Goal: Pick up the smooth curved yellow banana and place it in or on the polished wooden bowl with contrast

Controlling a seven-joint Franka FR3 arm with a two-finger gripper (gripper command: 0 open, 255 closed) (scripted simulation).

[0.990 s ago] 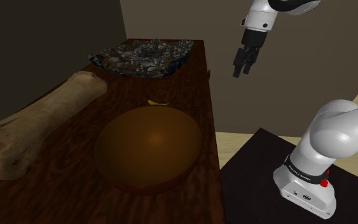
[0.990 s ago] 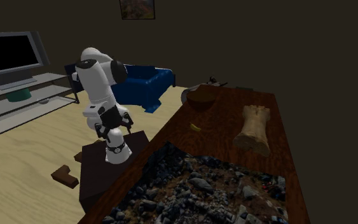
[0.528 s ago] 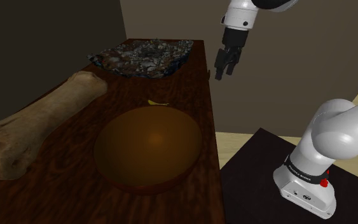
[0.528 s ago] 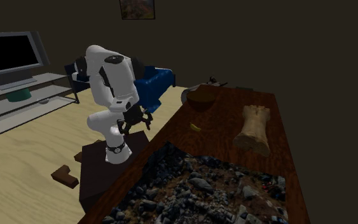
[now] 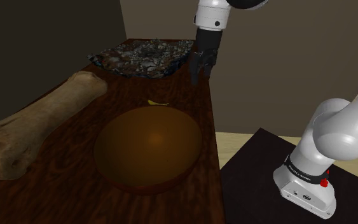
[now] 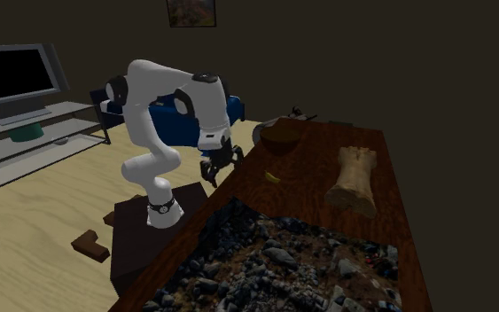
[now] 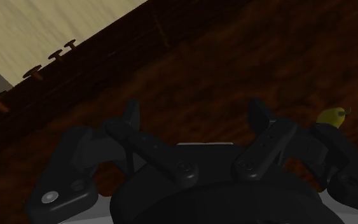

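A small yellow banana [image 5: 157,102] lies on the dark wooden table [image 5: 196,105] just beyond the big brown wooden bowl [image 5: 148,147]. My gripper [image 5: 198,74] hangs above the table's edge toward the shoulder view's right, higher than the banana and off to its right, open with nothing in it. In the wrist view the two black fingers [image 7: 131,116] stand apart over bare tabletop, and the banana [image 7: 334,116] peeks out beyond the far finger. In the second exterior view the gripper [image 6: 216,173] hovers at the table's left edge, with the banana [image 6: 273,177] a little to its right and the bowl [image 6: 283,136] farther back.
A large bone [image 5: 37,124] lies along the table on the shoulder view's left. A mat of dark rubble [image 5: 142,56] covers the far end. The stand [image 5: 298,184] sits at lower right. A TV [image 6: 12,75] and blue sofa [image 6: 194,120] stand across the floor.
The arm has swung toward the shoulder view's left and come down, carrying the open gripper from beside the table to above its edge. Banana and bowl have not moved.
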